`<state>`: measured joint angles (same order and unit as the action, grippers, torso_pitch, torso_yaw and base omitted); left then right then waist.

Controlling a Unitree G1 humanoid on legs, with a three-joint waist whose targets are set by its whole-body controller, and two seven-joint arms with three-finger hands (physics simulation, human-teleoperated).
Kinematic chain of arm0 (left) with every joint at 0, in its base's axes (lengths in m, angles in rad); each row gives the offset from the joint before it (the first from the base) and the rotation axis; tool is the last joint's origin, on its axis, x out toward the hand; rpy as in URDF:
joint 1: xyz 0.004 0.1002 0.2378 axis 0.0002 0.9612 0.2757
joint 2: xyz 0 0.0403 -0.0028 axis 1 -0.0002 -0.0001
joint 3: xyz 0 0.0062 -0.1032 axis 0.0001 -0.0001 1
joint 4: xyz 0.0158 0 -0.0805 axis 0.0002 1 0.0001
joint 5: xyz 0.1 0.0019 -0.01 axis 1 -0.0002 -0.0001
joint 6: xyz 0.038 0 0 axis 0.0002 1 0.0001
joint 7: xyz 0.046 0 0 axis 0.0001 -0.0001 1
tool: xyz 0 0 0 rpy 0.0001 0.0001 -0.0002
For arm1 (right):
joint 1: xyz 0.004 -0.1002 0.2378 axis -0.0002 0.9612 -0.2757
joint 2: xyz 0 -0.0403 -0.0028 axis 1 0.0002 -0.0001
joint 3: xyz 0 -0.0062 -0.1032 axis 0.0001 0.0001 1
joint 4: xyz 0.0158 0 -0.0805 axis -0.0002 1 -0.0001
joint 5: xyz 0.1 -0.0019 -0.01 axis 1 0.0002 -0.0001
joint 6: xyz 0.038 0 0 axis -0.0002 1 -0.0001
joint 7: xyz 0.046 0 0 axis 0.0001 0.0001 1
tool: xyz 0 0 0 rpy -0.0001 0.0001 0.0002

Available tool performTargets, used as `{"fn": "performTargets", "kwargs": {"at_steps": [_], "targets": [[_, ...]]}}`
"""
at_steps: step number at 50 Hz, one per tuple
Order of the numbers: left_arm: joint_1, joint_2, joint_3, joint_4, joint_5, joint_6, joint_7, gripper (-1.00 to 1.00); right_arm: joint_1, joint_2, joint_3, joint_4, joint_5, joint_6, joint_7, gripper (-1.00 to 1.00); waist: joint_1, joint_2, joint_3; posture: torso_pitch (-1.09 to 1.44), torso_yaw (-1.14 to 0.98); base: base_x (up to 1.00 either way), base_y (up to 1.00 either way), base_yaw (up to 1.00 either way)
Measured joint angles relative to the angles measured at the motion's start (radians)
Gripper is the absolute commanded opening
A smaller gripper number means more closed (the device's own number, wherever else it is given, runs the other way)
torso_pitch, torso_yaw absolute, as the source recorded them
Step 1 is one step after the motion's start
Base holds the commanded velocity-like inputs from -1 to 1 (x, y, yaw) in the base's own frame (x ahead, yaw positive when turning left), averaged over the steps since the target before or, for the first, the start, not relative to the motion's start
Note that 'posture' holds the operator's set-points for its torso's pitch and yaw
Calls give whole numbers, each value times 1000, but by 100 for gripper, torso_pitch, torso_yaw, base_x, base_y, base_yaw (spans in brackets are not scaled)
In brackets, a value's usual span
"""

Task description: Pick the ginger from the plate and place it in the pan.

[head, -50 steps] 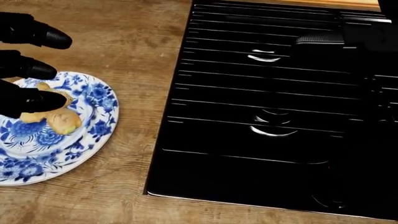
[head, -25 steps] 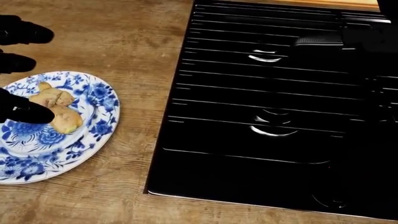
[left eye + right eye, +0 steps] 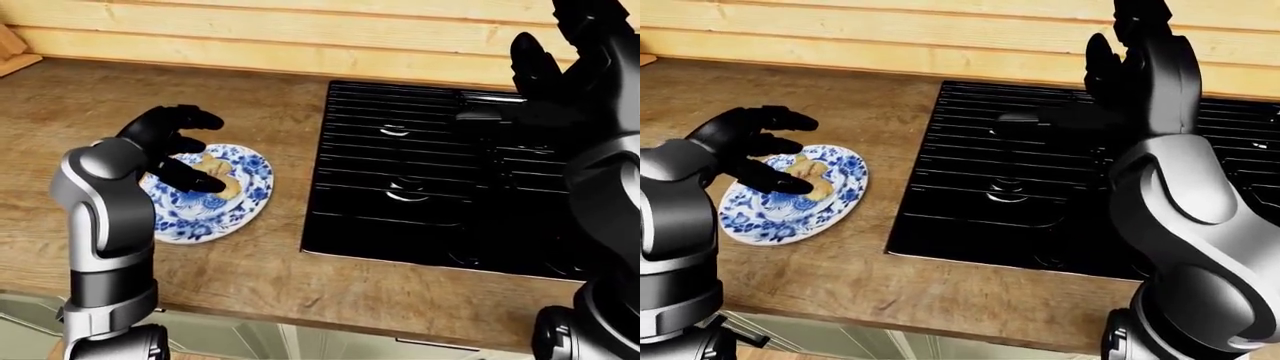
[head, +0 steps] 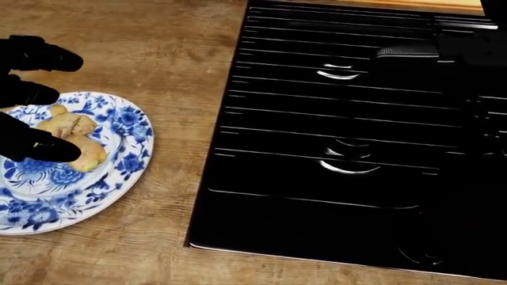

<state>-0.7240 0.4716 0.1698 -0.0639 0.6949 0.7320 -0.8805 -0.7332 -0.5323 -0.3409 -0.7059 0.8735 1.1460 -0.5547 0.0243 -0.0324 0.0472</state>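
The ginger point(image 4: 76, 138), a knobbly tan piece, lies on the blue-and-white plate point(image 4: 126, 133) at the left of the head view. My left hand point(image 4: 59, 110) hovers over the plate's left side, open. Its thumb point(image 4: 47, 151) rests at the ginger's lower edge and its two fingers are spread above it. The pan is black on the black stove, and no part of it shows plainly. My right hand point(image 3: 1130, 52) is raised above the stove with fingers upright and open, holding nothing.
The black stove point(image 4: 333, 119) with its ridged grates fills the right of the head view. The plate sits on a wooden counter point(image 3: 270, 112). A pale wooden wall point(image 3: 300, 37) runs along the top, and the counter's near edge point(image 3: 890, 307) drops off at the bottom.
My left hand pulled back to the left off the ginger, then came a little way right again. The ginger stays on the plate. My right hand has not moved.
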Motion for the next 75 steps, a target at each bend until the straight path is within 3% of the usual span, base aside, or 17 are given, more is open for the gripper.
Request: {"fn": "performTargets", "kwargs": {"at_steps": [21,23,26,29,48,54,61,75], "targets": [[-10,-7,-20,23,22,-14,-17,36,1,-8,3,1,9,-8,-2,100,0,2,0,0,0,0,0,0],[-11,-9,-21,19,25,-15,-28,32,1,-8,2,3,8,-9,-1,100,0,1,0,0,0,0,0,0],[-12,-11,-15,13,34,-17,-27,4,1,-8,1,3,8,-8,-2,100,-1,1,0,0,0,0,0,0],[-11,-8,-2,12,44,-21,-18,-8,3,-7,1,2,8,-9,-3,100,-1,2,-3,0,0,0,0,0],[1,-6,3,6,47,-34,-31,-21,7,-7,5,7,0,-14,2,100,0,2,-6,0,0,0,0,0],[-7,-8,3,17,42,-37,-31,-62,6,-4,6,4,-6,-11,6,100,-1,-1,-4,0,0,0,0,0],[-24,-4,5,29,-2,-19,-25,-100,1,4,6,2,-10,-5,7,100,-2,-4,1,0,0,0,0,0],[-122,50,58,7,-219,154,87,-100,1,6,2,1,-18,1,13,100,-2,1,1,0,0,0,0,0]]}}
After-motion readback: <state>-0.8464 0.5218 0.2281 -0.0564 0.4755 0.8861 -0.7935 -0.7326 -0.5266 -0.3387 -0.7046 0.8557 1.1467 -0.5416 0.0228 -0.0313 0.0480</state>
